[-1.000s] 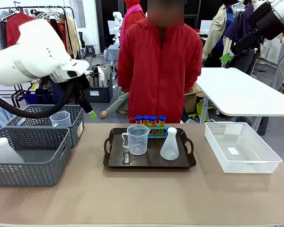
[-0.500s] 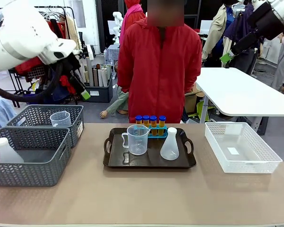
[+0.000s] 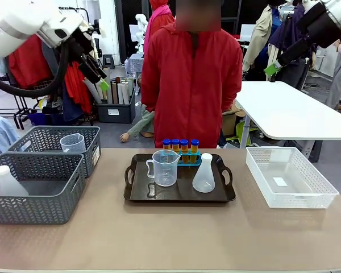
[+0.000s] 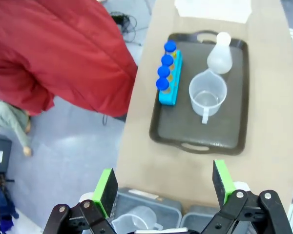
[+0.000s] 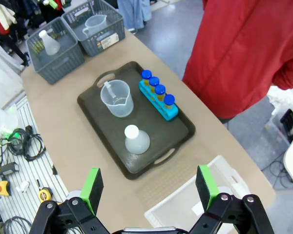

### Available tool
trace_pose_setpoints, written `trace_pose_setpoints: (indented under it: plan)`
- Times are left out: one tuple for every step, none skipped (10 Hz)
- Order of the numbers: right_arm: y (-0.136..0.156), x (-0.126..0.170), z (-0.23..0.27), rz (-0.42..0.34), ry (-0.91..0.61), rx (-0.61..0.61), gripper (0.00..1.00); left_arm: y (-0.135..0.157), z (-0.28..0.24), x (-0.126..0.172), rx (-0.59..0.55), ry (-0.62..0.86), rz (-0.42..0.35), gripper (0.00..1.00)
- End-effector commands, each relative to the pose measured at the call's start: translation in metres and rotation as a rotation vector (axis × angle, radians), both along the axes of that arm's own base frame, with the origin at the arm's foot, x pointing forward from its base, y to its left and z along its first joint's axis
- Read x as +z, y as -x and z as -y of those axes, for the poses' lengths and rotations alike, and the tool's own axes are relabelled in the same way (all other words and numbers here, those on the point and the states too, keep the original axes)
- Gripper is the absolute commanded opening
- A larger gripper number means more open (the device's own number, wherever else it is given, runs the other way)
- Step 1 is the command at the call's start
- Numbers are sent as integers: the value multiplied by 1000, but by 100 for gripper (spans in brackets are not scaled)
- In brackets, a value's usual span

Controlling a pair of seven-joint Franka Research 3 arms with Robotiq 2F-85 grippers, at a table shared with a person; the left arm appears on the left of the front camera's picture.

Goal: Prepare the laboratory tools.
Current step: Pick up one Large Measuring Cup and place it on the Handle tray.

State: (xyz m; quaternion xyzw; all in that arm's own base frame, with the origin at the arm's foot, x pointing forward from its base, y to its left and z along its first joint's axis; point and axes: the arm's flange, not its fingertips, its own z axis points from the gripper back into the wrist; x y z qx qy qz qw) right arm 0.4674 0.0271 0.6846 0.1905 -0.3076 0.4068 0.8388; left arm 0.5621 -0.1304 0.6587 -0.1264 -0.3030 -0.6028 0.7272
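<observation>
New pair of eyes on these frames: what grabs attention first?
The dark tray at mid-table, holding the blue rack of orange test tubes, the measuring jug and the conical flask. Behind it stands a person in a red jacket. Both tools, left and right, hang open high above.

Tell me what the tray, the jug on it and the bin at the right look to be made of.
Tray: dark, likely plastic; smooth, faintly glossy, moulded handles. Measuring jug: clear plastic by the look; the tray shows through, printed marks. White mesh bin: probably white plastic; perforated lattice walls.
</observation>
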Motion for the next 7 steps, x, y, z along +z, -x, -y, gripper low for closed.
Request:
trace_pose_setpoints:
  plan:
    - [1, 1, 0, 2, -6, 7, 100, -2, -9, 9, -19, 61, 3, 100]
    - [1, 1, 0, 2, -6, 7, 100, 1, -9, 12, 6, 75, 11, 100]
    - [1, 1, 0, 2, -6, 7, 100, 6, -7, 15, 51, 84, 9, 100]
    - [1, 1, 0, 2, -6, 7, 100, 10, -4, 18, 49, 96, 13, 100]
    - [1, 1, 0, 2, -6, 7, 100, 11, -4, 20, 40, 96, 18, 100]
    - [1, 1, 0, 2, -6, 7, 100, 12, -5, 21, 30, 106, 8, 100]
    - [1, 1, 0, 2, -6, 7, 100, 12, -5, 20, 31, 103, -3, 100]
